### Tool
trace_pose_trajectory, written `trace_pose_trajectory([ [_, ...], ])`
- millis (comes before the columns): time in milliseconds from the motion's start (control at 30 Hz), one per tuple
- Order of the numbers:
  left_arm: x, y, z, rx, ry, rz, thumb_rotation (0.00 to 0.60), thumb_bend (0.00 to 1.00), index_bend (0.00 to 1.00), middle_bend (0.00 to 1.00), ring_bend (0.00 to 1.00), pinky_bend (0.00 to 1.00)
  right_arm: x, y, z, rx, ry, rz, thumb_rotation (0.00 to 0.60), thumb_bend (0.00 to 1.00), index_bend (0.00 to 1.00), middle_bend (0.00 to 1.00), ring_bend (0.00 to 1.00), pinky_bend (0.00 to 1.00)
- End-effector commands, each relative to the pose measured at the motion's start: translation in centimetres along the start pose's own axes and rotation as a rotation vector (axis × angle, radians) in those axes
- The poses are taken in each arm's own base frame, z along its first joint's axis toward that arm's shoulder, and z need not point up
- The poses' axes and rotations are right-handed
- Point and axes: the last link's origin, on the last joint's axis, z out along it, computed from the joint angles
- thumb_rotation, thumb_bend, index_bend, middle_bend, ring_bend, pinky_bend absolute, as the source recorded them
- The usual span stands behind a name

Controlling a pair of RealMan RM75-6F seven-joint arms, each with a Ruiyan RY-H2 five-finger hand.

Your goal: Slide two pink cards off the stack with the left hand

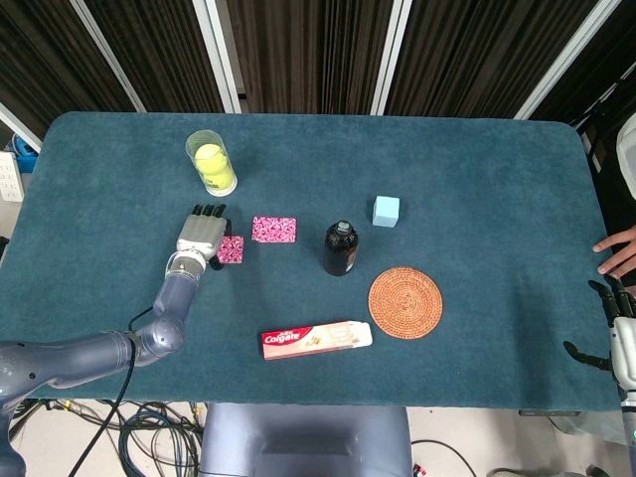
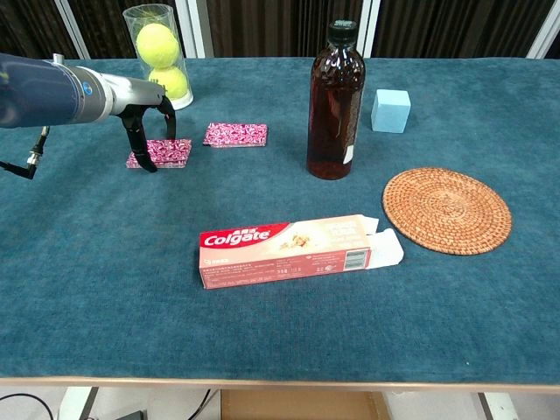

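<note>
Left hand (image 1: pixel 202 237) lies palm-down over the left part of a pink patterned card (image 1: pixel 232 249) in the head view, its dark fingers reaching toward the far side and hiding the card's left edge. Whether the fingers are spread or closing on the card cannot be told from above. A second pink card (image 1: pixel 274 229) lies flat just to the right and slightly farther, apart from the first. Both are thin rectangles on the teal cloth-covered table (image 1: pixel 477 169). A clear cylinder with tennis balls (image 1: pixel 212 163) stands beyond the hand. A dark bottle (image 1: pixel 340 248), a pale blue cube (image 1: pixel 386 211), a round woven coaster (image 1: pixel 405 302) and a Colgate carton (image 1: pixel 317 340) sit farther right, well apart from the cards. The right hand (image 1: pixel 618 333) hangs at the table's right edge, cut off by the frame; its posture is too small to judge.

From the chest view, the left hand (image 2: pixel 147 131) arches over the near-left card (image 2: pixel 159 153), dark fingertips (image 2: pixel 150 163) pressing down at its left end, others touching its far edge, the fingers widely set and grasping nothing. Open cloth lies left and near of this card. The other card (image 2: pixel 235 134) rests flat to the right. The tube (image 2: pixel 158 56) stands just behind the hand, its top in view. The bottle (image 2: pixel 336 101) rises glossy and brown, and the carton's (image 2: pixel 289 250) right flap hangs open.
</note>
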Motion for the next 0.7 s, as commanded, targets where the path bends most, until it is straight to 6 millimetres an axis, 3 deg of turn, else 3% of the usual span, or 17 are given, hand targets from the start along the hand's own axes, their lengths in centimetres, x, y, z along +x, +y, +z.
trace_pose_trajectory([
  [33,-0.01,0.0,0.0,0.002,-0.002,0.002,0.6,0.16,0.42,0.11,0.0,0.0,-0.01,-0.01,0.0,0.001,0.0,-0.001,0.6,0.11,0.13,0.06,0.13,0.23],
  [700,0.13,0.01,0.24,0.014,0.0,0.008,0.6,0.18,0.44,0.12,0.0,0.0,-0.21,-0.15,0.11,0.003,-0.01,-0.004,0.6,0.11,0.13,0.06,0.13,0.23],
])
